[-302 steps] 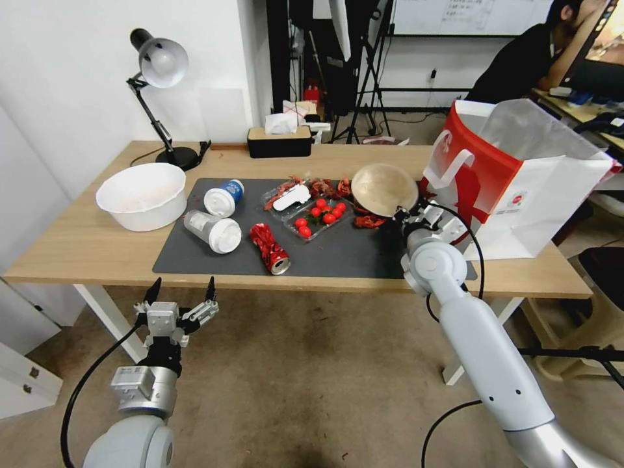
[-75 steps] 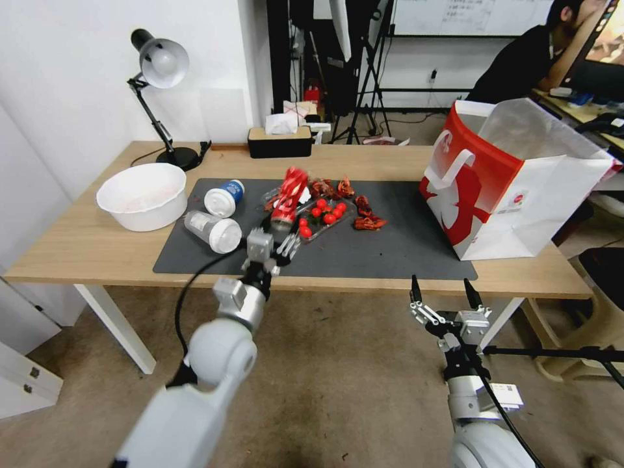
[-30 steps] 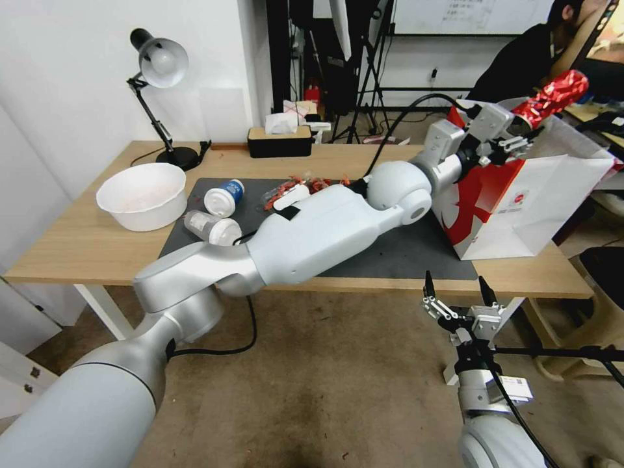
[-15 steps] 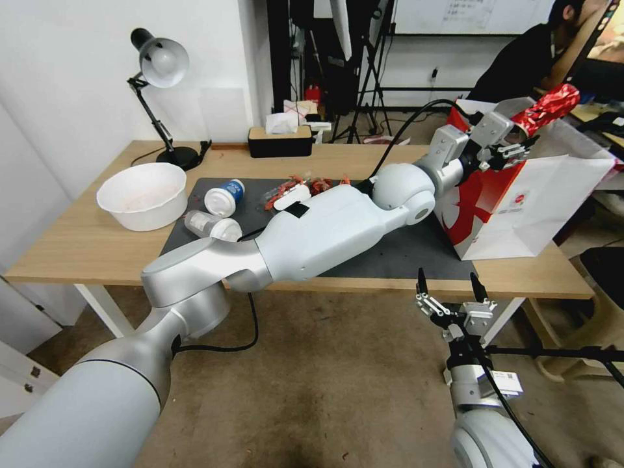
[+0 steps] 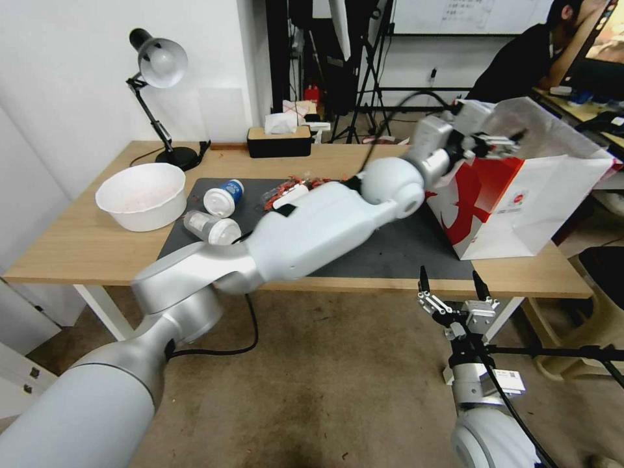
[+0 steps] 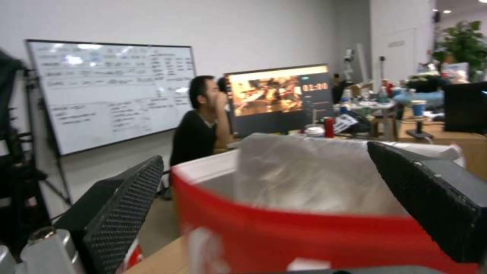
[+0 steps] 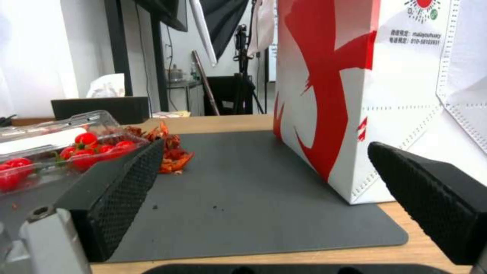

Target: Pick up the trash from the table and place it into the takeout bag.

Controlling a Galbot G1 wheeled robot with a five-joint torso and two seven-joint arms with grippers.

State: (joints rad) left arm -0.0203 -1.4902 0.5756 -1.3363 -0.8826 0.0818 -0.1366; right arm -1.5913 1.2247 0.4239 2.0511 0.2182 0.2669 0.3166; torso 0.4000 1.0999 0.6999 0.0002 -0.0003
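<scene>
My left arm reaches across the table (image 5: 78,247) to the red-and-white takeout bag (image 5: 520,195). My left gripper (image 5: 499,138) hovers over the bag's open top. In the left wrist view this gripper (image 6: 276,201) is open with nothing between its fingers, just above the bag's red rim (image 6: 304,236) and its clear liner. Trash still lies on the dark mat (image 5: 396,250): a blue-white lidded cup (image 5: 224,197) and a clear lidded cup (image 5: 211,229), both on their sides. My right gripper (image 5: 452,289) hangs open just in front of the table's front edge.
A large white bowl (image 5: 142,195) stands at the table's left, with a desk lamp (image 5: 159,65) and a tissue box (image 5: 279,140) behind. The tomato tray (image 7: 61,152) and red scraps (image 7: 170,152) lie mid-mat, left of the bag (image 7: 345,95). A person sits beyond the bag.
The left gripper has let go of the crushed red can above the bag, and the can is gone from sight. The left arm has pulled slightly left. The right arm stays low.
</scene>
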